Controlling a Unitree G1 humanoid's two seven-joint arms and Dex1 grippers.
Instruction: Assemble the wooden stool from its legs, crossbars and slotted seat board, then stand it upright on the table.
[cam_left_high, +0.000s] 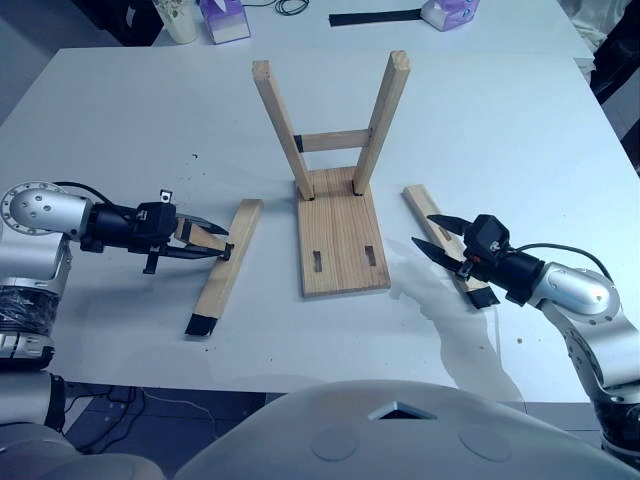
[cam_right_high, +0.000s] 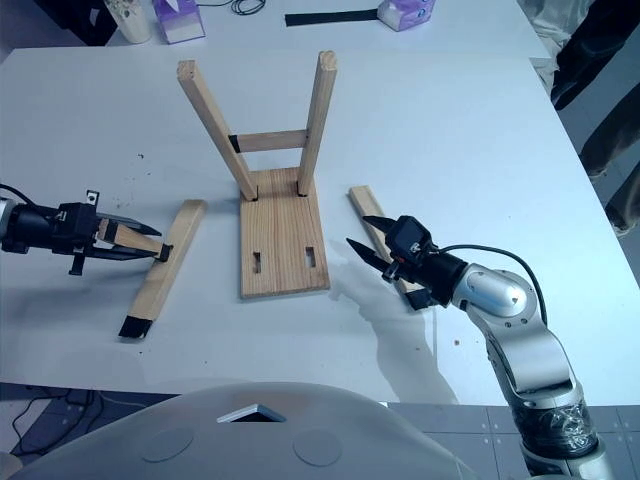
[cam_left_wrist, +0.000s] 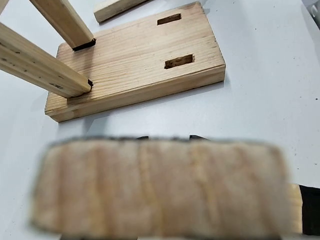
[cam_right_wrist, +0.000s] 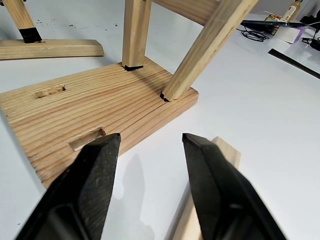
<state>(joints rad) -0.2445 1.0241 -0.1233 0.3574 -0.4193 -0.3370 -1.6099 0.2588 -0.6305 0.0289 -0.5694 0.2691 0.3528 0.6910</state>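
Nearest the robot, the left end effector (cam_left_high: 228, 242) is sitting low over the desk (cam_left_high: 520, 130), pinching a short strip of wood that I am taking for the loose crossbar (cam_left_high: 198, 236). The strip's far tip is meeting the side of the left leg (cam_left_high: 222, 280), which is lying flat just beside the seat board (cam_left_high: 340, 230).

Opposite, the right end effector (cam_right_wrist: 150, 142) is hanging with its fingers spread and nothing between them. It is just above the right leg (cam_left_high: 416, 198), which is lying flat on the board's other side.

Between the two arms the board is lying flat, and its near slots (cam_left_high: 316, 262) are showing bare. Farther off, the standing legs (cam_left_high: 283, 115) are rising from the board's far slots, and the fitted crossbar (cam_left_high: 335, 140) is joining them partway up.

By my reading the stool is sitting about half built, and the step in hand is making up the second pair of legs, starting with the crossbar going into the left leg. The next move is calling for that bar to be pushed square into the leg without the leg sliding away across the desk. The right end effector is then needing to close on its own leg and bring it to the bar's free end. After that, the joined pair is going into the near slots, and the upright turn is coming last.
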